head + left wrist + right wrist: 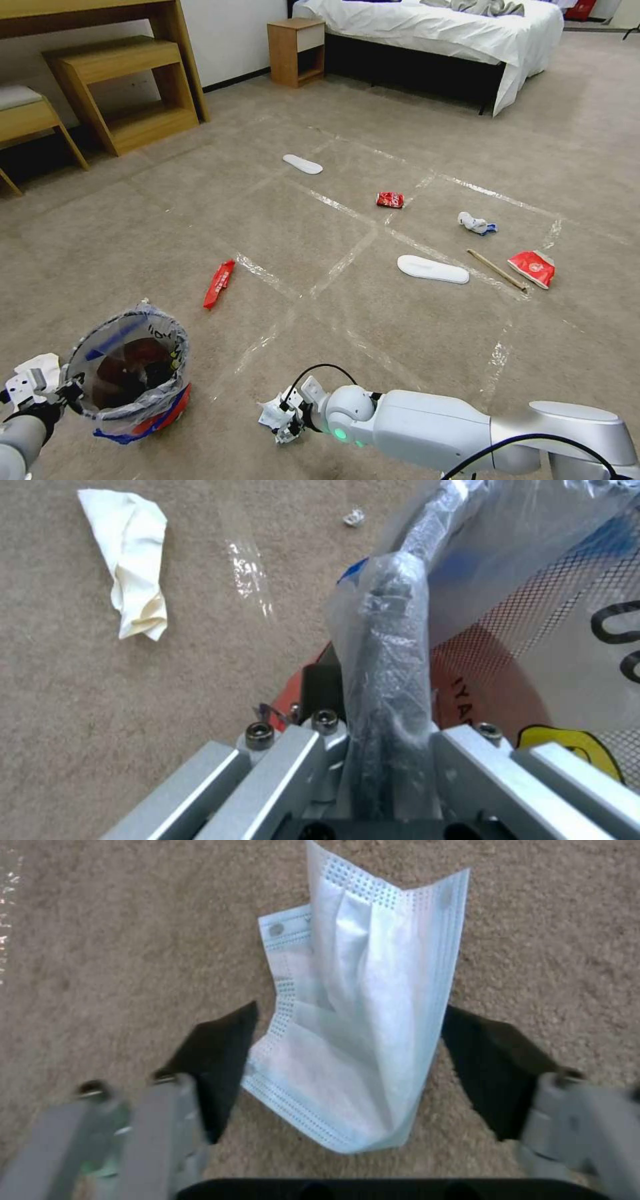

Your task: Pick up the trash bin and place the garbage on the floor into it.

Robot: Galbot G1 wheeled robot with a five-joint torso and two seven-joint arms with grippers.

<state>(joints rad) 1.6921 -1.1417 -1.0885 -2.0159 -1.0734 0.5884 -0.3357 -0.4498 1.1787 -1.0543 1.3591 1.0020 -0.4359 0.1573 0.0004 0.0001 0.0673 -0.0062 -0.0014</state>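
Observation:
My left gripper (65, 393) is shut on the left rim of the red trash bin (130, 373), which is lined with a clear bag and held just above the floor (320, 320). In the left wrist view the bag-wrapped rim (393, 655) runs between the jaws. My right gripper (283, 420) is low over the carpet, open, its black fingers (213, 1065) on either side of a pale blue face mask (360, 1030). More garbage lies ahead: a red wrapper (219, 283), two white insoles (433, 269) (302, 164), a crushed can (390, 199), a stick (497, 270) and a red packet (533, 268).
Crumpled white paper (137, 565) lies on the carpet beside the bin, and a white-and-blue wad (477, 224) sits near the stick. Wooden shelving (120, 93) stands at the back left, a nightstand (297, 52) and a bed (433, 33) at the back. Shiny tape lines cross the carpet.

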